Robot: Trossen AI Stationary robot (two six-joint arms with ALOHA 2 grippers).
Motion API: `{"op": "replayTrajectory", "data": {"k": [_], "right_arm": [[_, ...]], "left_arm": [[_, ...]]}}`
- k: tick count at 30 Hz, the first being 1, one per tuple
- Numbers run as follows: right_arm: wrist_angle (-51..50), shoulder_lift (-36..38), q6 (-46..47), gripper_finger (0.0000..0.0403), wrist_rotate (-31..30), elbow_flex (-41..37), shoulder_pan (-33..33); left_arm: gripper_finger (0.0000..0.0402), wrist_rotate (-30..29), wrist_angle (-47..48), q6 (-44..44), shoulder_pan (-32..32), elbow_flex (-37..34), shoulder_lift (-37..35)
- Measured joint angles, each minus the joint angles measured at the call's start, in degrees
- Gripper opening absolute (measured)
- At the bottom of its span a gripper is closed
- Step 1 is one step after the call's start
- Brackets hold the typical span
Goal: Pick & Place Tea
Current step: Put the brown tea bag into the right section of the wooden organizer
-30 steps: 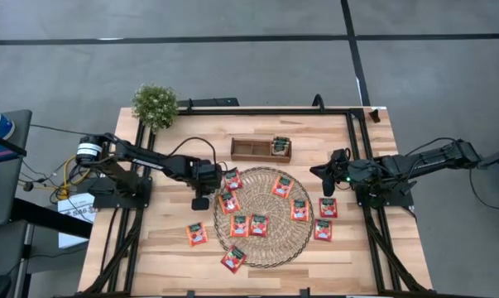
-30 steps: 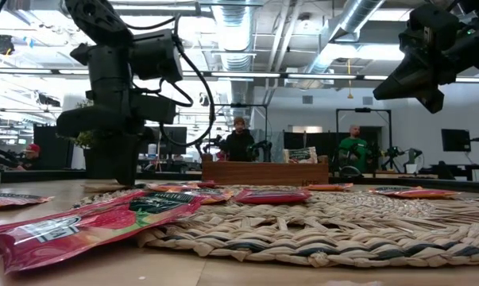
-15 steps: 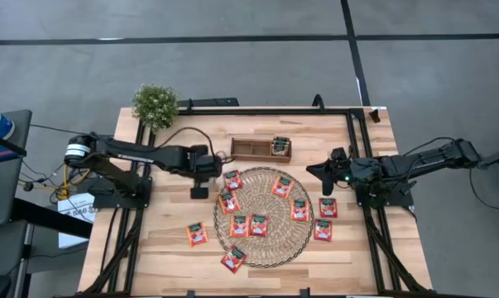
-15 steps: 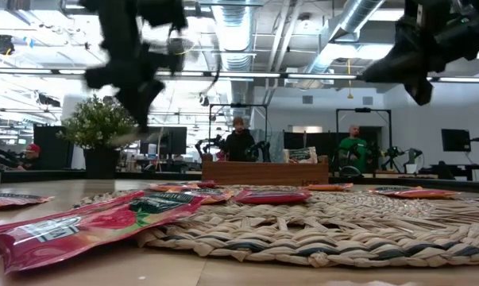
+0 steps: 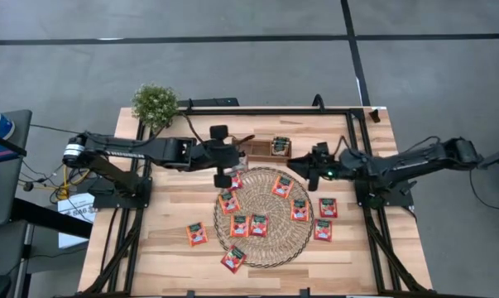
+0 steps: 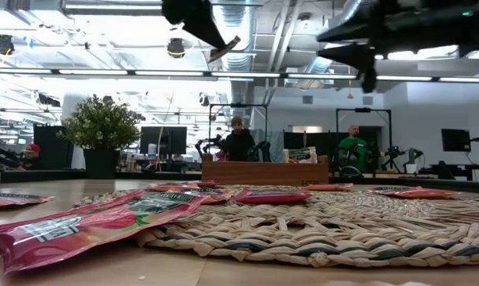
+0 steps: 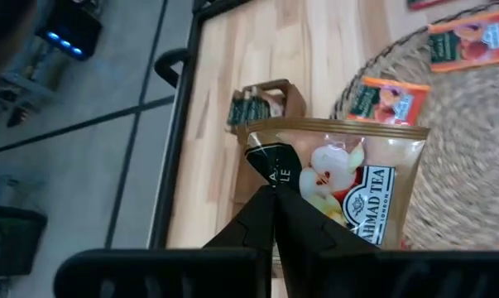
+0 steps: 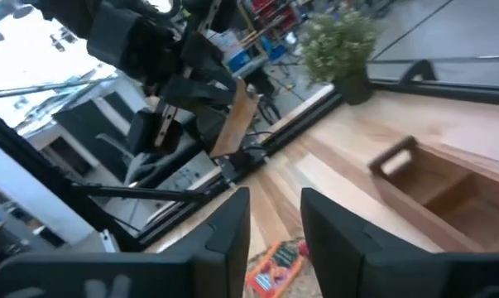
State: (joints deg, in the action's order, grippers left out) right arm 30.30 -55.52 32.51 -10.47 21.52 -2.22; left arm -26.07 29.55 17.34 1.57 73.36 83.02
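A pale beige square tea sachet (image 7: 346, 189) hangs pinched in the left gripper (image 7: 274, 192) above the brown wooden divided tray (image 5: 261, 148) and round woven straw mat (image 5: 266, 240) strewn with red-orange sachets (image 5: 258, 224), while the right gripper (image 8: 275, 217), fingers parted and empty, hovers nearby.

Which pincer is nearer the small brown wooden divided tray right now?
Left. The left pincer hangs at the small brown wooden divided tray's left end; the right pincer hovers just off its right end.
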Motion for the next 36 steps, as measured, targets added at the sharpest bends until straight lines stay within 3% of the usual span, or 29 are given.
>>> {"op": "replayTrajectory", "data": {"k": [6, 17, 26, 36], "right_arm": [[1.0, -10.27, -3.98, 0.0135, 10.1, 8.83, 5.08], [-6.33, -23.48, -9.04, 0.0173, 14.53, 22.8, 9.41], [-10.16, -30.44, -10.69, 0.0165, 17.17, 30.47, 9.88], [-15.77, -31.09, -12.04, 0.0136, 16.97, 33.6, 9.9]], "left_arm": [[0.0, -1.22, -0.84, 0.01, 1.15, -0.02, 3.19], [0.0, -5.35, -2.73, 0.17, 1.58, -0.02, 4.83], [0.0, -5.54, -2.29, 0.2, 1.57, -0.02, 4.83], [0.0, -5.48, -1.66, 1.29, 1.57, -0.02, 4.83]]}}
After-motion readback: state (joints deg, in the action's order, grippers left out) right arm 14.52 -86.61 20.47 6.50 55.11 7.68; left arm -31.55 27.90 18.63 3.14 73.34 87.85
